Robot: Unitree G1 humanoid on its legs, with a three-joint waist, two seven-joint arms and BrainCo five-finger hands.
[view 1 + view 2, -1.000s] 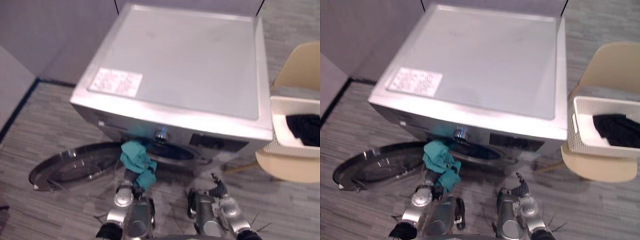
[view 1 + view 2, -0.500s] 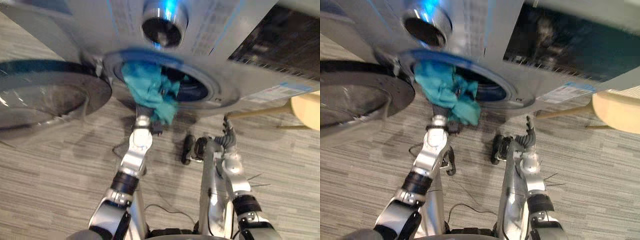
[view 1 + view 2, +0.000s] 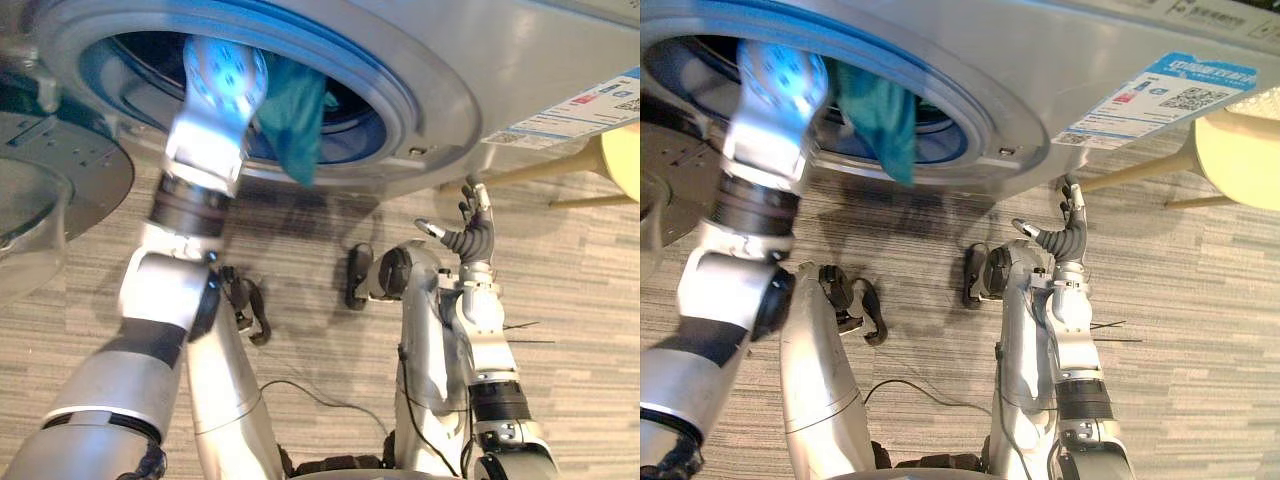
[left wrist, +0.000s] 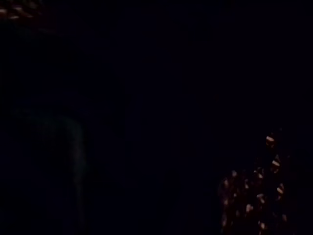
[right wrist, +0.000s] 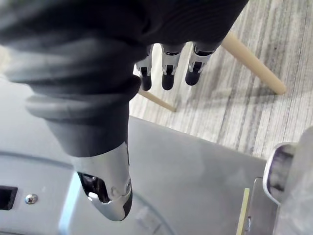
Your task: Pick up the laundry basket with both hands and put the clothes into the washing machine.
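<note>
Pushing the teal garment [image 3: 298, 120] deep into the washing machine [image 3: 500, 60] looks like the step in hand. The left arm [image 3: 205, 120] reaches through the machine's round opening [image 3: 425, 110]. The left hand is buried in the drum beyond it, so I cannot tell whether it grips the cloth or has let go. The garment sits at the opening beside that arm, with 1 tail drooping out over the rim toward the floor.

To do this well, the arm should probably carry the cloth further toward the back of the drum before releasing. It should then sweep the hanging tail inside so nothing gets caught when the door [image 3: 45, 190], swung wide to the opening's left, closes.

The right hand [image 3: 470, 238] hovers in front of the machine, below and right of the opening. It holds nothing, its fingers [image 5: 167, 73] straight and loosely spread.

The drum shows just this 1 garment at its mouth; deeper in is too dark to judge.
</note>
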